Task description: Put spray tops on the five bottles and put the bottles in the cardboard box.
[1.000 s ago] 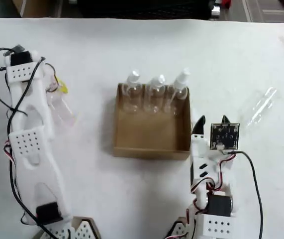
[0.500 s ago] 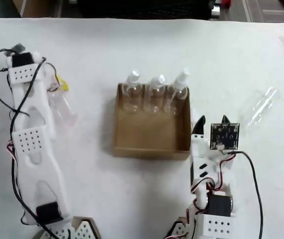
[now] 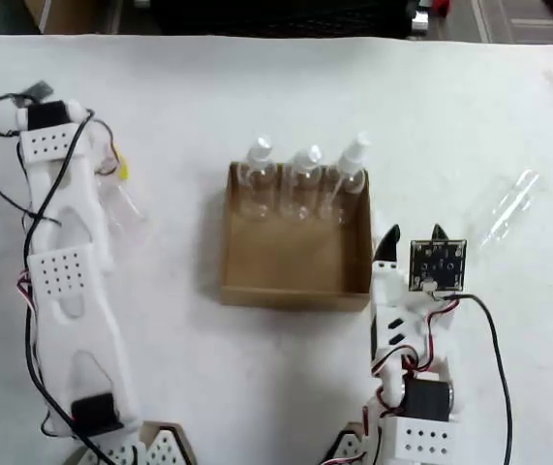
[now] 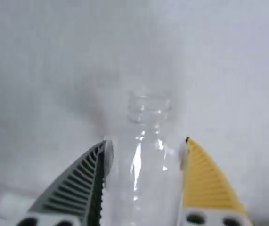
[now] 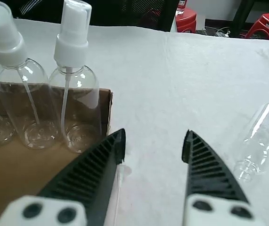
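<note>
1. Here, the left gripper [image 4: 146, 142] is closed on the held bottle [image 4: 146, 165], with the grey finger on one side and the yellow finger on the other, both against its clear wall; the bottle's threaded neck is open and points away from the wrist
2. From above, the held bottle sits at 9 o'clock of the box [image 3: 295, 291], well apart from it, over the white table [image 3: 257, 87]
3. Three capped bottles [image 3: 303, 179] stand upright in a row along the box's 12 o'clock wall, each wearing a white spray top [image 5: 73, 28]
4. The right gripper [image 3: 413, 237] hangs at 3 o'clock of the box, just beside its wall, with its black fingers spread wide and nothing between them
5. The loose bottle [image 3: 508, 208] lies on its side at 2 o'clock from that gripper, near it but apart, clear, its neck open
</note>
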